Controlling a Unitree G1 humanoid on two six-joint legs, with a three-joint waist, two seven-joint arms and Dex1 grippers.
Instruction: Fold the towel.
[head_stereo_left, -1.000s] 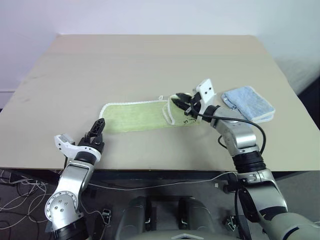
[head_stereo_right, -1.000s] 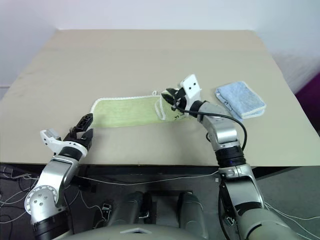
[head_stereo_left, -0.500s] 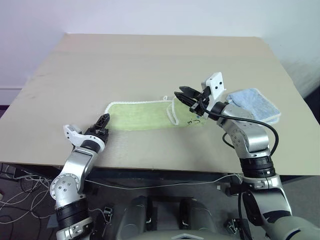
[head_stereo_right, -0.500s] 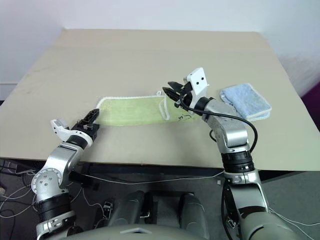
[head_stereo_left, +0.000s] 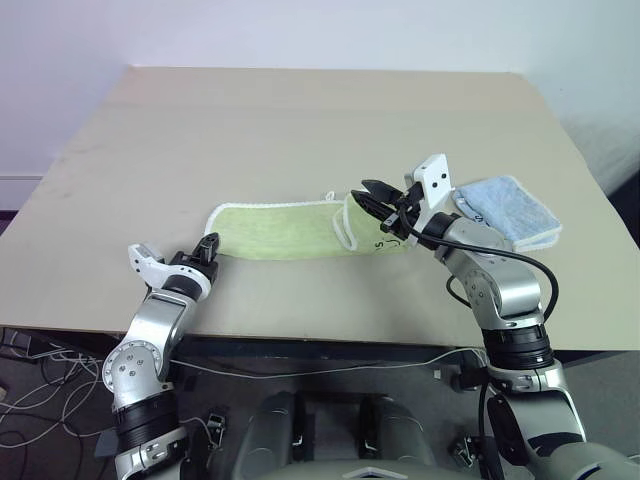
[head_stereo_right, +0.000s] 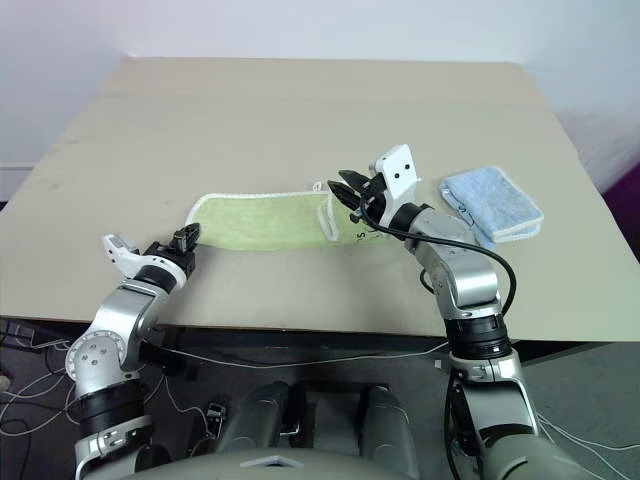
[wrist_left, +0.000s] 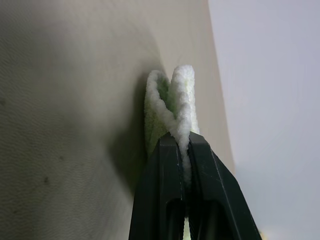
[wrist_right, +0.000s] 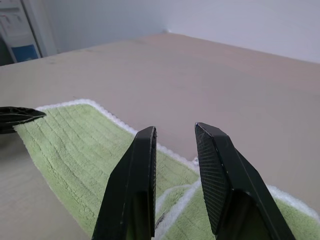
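Now the left hand (wrist_left: 183, 145) pinches the towel's (head_stereo_left: 280, 231) near end.

towel (head_stereo_left: 275, 230): ribbed terry cloth, fuzzy | table (head_stereo_left: 300, 120): matt, smooth | left pincer (wrist_left: 182, 150): matt black plastic

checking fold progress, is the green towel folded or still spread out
Mostly spread: the towel lies long and flat on the table, with one end lapped over near the right gripper.

Towel's (head_stereo_left: 280, 231) right end partly behind the right hand (head_stereo_left: 372, 200).
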